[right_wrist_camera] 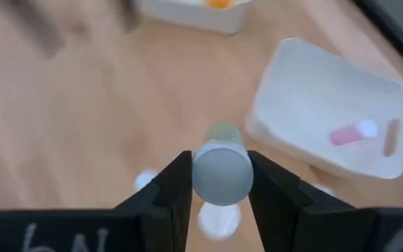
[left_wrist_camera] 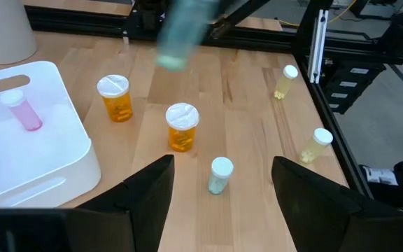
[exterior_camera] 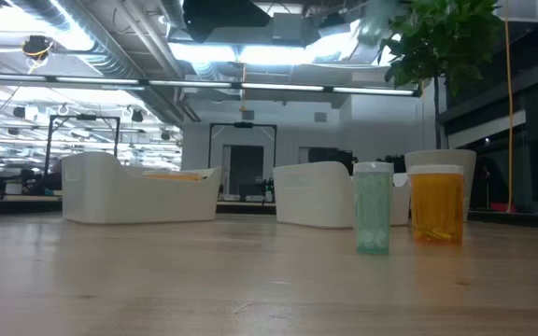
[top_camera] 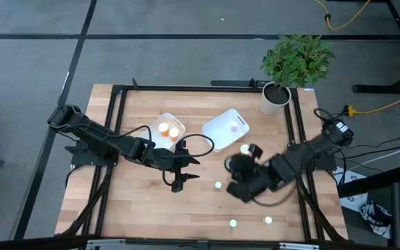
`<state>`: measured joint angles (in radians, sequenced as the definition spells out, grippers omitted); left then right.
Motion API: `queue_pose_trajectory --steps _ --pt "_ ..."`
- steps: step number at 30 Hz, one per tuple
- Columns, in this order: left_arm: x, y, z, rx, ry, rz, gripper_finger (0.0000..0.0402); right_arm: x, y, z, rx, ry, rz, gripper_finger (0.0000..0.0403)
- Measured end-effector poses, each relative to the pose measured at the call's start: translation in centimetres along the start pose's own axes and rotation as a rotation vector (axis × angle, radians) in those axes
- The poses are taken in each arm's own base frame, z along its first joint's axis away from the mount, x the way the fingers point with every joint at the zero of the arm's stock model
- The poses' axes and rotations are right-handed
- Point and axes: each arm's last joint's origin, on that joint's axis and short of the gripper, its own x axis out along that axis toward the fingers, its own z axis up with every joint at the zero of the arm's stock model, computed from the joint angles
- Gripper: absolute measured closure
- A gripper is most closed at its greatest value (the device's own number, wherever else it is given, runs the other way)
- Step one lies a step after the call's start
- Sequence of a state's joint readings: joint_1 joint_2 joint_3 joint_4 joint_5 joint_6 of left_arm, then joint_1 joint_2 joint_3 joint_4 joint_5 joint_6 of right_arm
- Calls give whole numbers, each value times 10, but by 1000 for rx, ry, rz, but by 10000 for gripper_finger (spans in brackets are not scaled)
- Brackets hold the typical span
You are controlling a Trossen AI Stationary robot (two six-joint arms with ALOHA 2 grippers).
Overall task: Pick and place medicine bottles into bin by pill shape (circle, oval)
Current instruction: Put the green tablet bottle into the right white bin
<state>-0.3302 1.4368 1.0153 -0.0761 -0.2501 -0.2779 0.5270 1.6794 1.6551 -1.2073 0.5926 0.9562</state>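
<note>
Currently the right gripper point(right_wrist_camera: 219, 183) has its fingers clamped on a pale green medicine bottle point(right_wrist_camera: 221, 168) above the surface point(top_camera: 200, 208), near the pink-bottle tray point(right_wrist_camera: 327, 112). Left gripper point(left_wrist_camera: 219, 189) hovers, fingers apart, holding nothing.

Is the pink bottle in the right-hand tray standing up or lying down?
Standing up: the pink bottle rests upright on the tray floor, cap end pointing up; the left wrist view agrees.

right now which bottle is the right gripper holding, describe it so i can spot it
Start at the white tray with the pink bottle in it, beside the plant pot. Just in front of it, the right gripper is shut on a pale green bottle with a pale cap. Unlike the bottles standing on the table, it is clamped between dark fingers.
</note>
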Motion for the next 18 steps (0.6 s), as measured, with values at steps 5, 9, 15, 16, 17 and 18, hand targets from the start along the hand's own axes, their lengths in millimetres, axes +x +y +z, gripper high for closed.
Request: queue_pose_trajectory --steps 5,9,15,16,17,18 --pt "0 0 0 1 4 1 168 33 -35 35 83 68 -76 282" --pt "-2 -5 -8 20 64 1 168 59 -68 54 82 176 -82 282" --pt "-11 -14 -10 39 76 -30 168 96 -110 70 103 265 -36 282" --pt "-15 -15 -8 40 68 -33 168 102 -117 72 110 269 -27 282" --pt "-21 -16 -6 38 54 -35 168 109 -123 72 120 271 -14 282" --pt "-26 -17 -4 37 43 -31 168 116 -129 73 133 271 2 282"
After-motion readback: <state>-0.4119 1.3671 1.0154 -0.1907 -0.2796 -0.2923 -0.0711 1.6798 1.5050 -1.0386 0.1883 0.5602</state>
